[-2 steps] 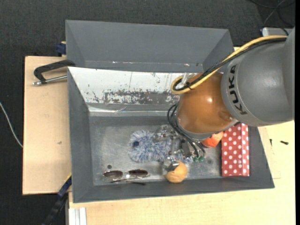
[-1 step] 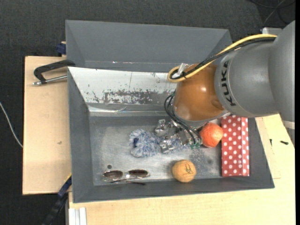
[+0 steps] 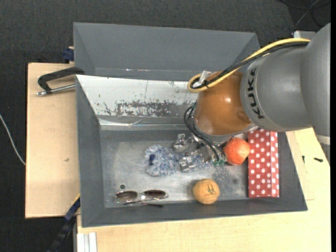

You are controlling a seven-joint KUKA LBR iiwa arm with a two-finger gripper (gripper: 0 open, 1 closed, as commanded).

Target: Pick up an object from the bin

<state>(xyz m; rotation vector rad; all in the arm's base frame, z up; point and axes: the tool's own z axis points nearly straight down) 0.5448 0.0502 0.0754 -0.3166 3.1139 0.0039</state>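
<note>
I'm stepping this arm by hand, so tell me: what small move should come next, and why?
Probably a short shift toward the view's left and down onto the crumpled blue-and-white cloth. The gripper sits at that cloth's right edge, not squarely over it, and the reddish-orange ball lies on its other side, farther off.

Bright light, glare on bin [image 3: 131,91] wall

Place: a robotics lab or test cell.
Robot: 1 grey KUKA arm [image 3: 286,83] trailing a yellow cable [image 3: 262,51].
Setup: 1 metal bin [image 3: 89,156] of odd loose things.
Floor: dark carpet [image 3: 31,20].
</note>
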